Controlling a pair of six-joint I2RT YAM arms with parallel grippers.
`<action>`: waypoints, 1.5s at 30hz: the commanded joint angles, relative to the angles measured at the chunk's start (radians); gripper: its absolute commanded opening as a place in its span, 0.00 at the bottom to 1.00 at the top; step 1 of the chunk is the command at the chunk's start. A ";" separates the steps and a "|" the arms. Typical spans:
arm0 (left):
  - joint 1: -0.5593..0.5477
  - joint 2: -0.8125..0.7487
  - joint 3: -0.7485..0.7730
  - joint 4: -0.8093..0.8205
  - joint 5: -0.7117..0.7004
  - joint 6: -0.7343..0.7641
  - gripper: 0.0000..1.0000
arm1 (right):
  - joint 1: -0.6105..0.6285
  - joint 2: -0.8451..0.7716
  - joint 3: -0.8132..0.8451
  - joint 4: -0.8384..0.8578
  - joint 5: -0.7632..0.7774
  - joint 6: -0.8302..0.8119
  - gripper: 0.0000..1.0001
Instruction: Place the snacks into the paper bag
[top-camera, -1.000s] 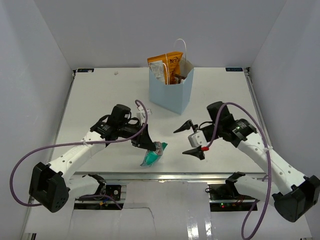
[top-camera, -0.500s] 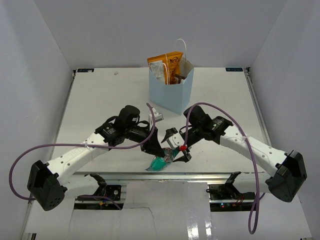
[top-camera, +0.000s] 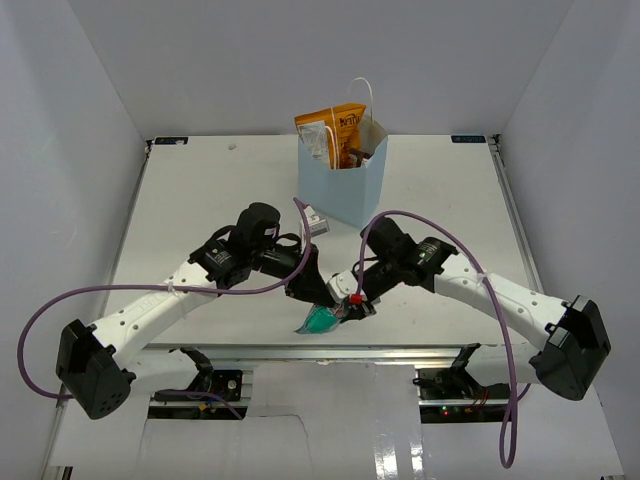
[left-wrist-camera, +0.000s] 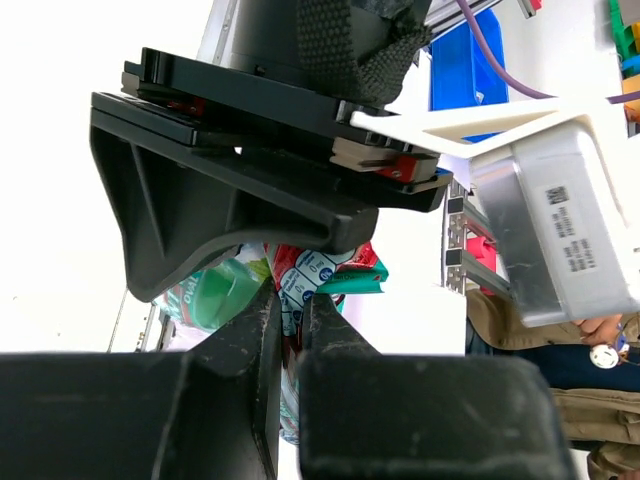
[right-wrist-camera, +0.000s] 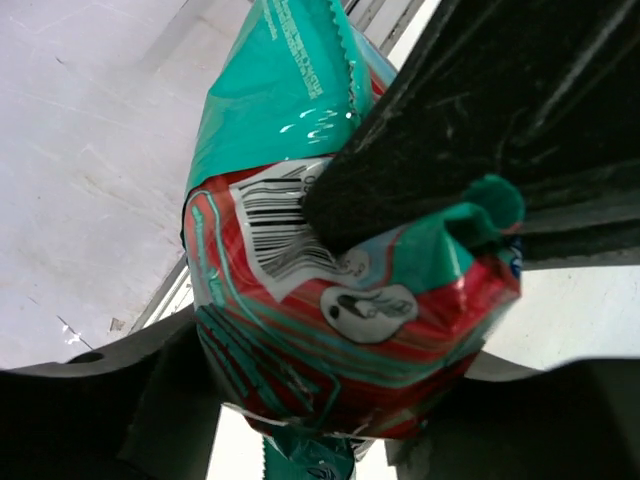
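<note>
A green and red snack packet (top-camera: 316, 323) hangs just above the table's front edge, held between both arms. My left gripper (top-camera: 322, 298) is shut on its upper edge, and the left wrist view shows the packet (left-wrist-camera: 322, 272) pinched between my left gripper's (left-wrist-camera: 290, 330) fingers. My right gripper (top-camera: 350, 305) has come in from the right. The puffy packet (right-wrist-camera: 340, 300) fills my right gripper's (right-wrist-camera: 330, 405) gap and touches both fingers. The light blue paper bag (top-camera: 345, 190) stands upright at the back centre with an orange chip bag (top-camera: 335, 128) sticking out of it.
The table's front edge (top-camera: 320, 349) lies directly below the packet. The bag's white loop handle (top-camera: 364, 92) rises above its rim. Purple cables loop off both arms. White walls close in the table on three sides.
My right arm swung left to the packet, and its wide-open jaws closed in around it. My left arm carried the packet a little right and up.
</note>
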 joint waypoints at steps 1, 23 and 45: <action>-0.003 -0.034 0.040 0.037 0.037 0.013 0.00 | 0.003 -0.012 0.000 0.008 0.018 0.034 0.56; -0.003 -0.423 0.133 -0.163 -0.681 0.148 0.88 | -0.247 -0.147 0.174 -0.032 0.078 0.077 0.11; -0.001 -0.553 -0.192 -0.088 -0.875 0.246 0.91 | -0.532 0.480 0.892 0.532 0.263 0.968 0.08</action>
